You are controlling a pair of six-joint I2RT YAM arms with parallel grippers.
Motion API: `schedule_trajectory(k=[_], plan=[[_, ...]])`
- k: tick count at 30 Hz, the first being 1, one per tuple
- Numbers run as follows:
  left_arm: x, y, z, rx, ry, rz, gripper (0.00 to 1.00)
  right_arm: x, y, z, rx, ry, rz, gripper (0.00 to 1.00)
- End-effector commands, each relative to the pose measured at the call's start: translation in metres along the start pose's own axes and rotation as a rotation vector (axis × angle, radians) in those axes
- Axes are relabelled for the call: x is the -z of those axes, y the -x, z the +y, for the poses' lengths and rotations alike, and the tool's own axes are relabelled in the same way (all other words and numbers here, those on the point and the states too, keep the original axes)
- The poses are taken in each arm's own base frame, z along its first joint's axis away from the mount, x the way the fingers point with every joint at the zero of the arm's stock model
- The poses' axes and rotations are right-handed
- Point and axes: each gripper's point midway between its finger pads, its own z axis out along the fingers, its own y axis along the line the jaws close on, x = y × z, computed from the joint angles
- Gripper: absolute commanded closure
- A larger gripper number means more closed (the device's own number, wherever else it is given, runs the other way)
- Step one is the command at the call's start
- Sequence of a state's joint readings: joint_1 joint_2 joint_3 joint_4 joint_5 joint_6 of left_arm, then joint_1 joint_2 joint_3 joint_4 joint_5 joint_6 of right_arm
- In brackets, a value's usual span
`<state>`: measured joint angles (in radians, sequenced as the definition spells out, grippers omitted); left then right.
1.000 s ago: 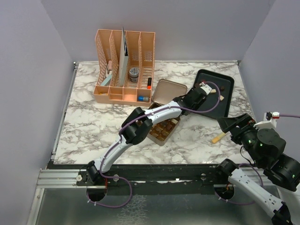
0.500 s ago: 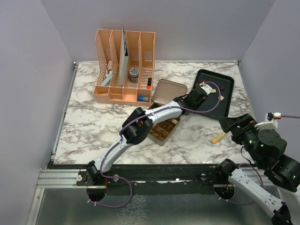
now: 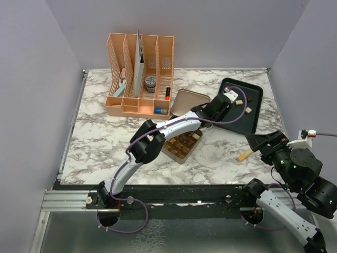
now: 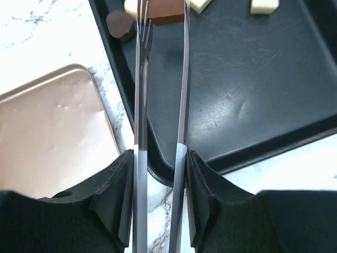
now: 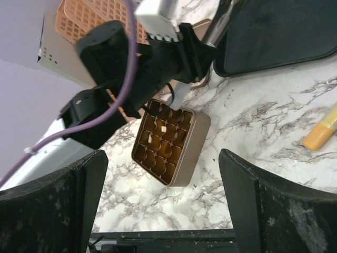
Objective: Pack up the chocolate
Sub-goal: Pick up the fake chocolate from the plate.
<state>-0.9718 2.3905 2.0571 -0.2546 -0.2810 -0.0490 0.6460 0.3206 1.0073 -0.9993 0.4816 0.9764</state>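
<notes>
My left gripper [image 3: 219,108] [image 4: 159,158] is shut on metal tweezers [image 4: 184,79] that reach over the black tray [image 3: 247,122] [image 4: 247,95]. The tweezer tips stand on either side of a light brown chocolate [image 4: 167,12]. A dark brown piece [image 4: 120,23] and cream pieces [image 4: 263,6] [image 3: 239,102] lie on the tray nearby. The square gold tin [image 3: 181,145] [image 5: 171,142] lies open with several pieces in its cells. Its lid [image 3: 185,101] [image 4: 52,137] lies beside the tray. My right gripper [image 3: 260,139] [image 5: 163,155] is open and empty, held above the table.
An orange desk organizer [image 3: 139,76] with small items stands at the back left. A yellow stick [image 3: 245,155] [image 5: 321,132] lies on the marble in front of the tray, near my right gripper.
My left arm has risen a little over the tray, its elbow swinging left. My right arm has hardly moved.
</notes>
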Motion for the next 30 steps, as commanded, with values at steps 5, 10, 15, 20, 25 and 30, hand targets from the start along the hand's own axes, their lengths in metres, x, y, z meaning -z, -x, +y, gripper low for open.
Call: schedule_trajectory(k=[5, 10, 15, 20, 25, 30], plan=[[0.073, 0.078, 0.001, 0.107, -0.078, -0.153, 0.66, 0.002, -0.011, -0.02, 0.007, -0.048, 0.021, 0.09], [0.105, 0.078, 0.009, 0.137, -0.084, -0.115, 0.66, 0.001, -0.014, -0.026, 0.017, -0.064, 0.026, 0.09], [0.133, 0.052, 0.027, 0.17, -0.061, -0.034, 0.67, -0.002, -0.02, -0.031, 0.042, -0.085, 0.046, 0.09], [0.169, 0.022, 0.05, 0.194, -0.022, 0.027, 0.67, -0.006, -0.032, -0.038, 0.048, -0.106, 0.082, 0.09], [0.209, -0.01, 0.073, 0.217, 0.033, 0.08, 0.67, -0.01, -0.04, -0.043, 0.052, -0.131, 0.103, 0.09], [0.25, -0.036, 0.094, 0.255, 0.067, 0.125, 0.67, -0.016, -0.045, -0.051, 0.089, -0.2, 0.126, 0.09]])
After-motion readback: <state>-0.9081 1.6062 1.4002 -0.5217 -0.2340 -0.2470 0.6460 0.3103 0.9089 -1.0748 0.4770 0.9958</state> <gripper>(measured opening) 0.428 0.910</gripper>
